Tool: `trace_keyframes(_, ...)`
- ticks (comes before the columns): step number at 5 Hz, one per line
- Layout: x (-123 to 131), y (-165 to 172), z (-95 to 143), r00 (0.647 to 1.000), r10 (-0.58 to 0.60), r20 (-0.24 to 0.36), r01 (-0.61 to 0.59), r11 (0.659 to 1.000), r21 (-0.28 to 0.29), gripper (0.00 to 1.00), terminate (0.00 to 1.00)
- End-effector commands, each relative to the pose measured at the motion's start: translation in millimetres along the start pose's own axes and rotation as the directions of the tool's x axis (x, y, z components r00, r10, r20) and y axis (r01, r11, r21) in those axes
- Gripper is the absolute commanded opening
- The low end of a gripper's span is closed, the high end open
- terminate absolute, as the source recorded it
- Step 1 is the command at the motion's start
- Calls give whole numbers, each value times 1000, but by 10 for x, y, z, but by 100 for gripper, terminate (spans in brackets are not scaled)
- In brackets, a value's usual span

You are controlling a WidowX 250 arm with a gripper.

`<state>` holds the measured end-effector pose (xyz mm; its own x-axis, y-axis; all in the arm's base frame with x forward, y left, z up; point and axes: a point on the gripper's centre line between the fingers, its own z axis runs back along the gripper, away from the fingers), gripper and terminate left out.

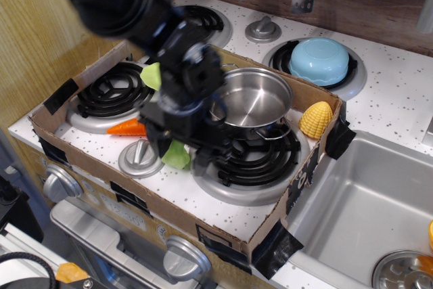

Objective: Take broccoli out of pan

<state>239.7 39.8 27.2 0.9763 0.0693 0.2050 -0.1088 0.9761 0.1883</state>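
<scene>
The broccoli [175,157], a pale lime-green floret, lies on the white speckled stovetop beside the front right burner, outside the pan. The pan [254,97], a shiny steel pot with wire loop handles, stands empty on that burner's back edge. My gripper [183,153] hangs just above the broccoli with one finger on each side of it. The jaws look open and the image is blurred by motion. The arm hides the pan's left rim.
An orange carrot [127,127] lies left of the gripper, with a grey knob [140,157] in front of it. A light-green plate [152,76] is behind the arm. Yellow corn [316,120] sits right of the pan. A cardboard wall [223,231] rings the stovetop. A blue bowl [319,60] is at the back, a sink [365,201] to the right.
</scene>
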Motion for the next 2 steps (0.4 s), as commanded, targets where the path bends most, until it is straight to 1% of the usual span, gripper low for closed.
trace_keyframes(1, 228, -5, 549, 999, -14, -29, 16, 995, 96, 100, 0)
trace_keyframes(2, 322, -4, 700, 996, -56, -75, 66, 988, 137, 100, 0)
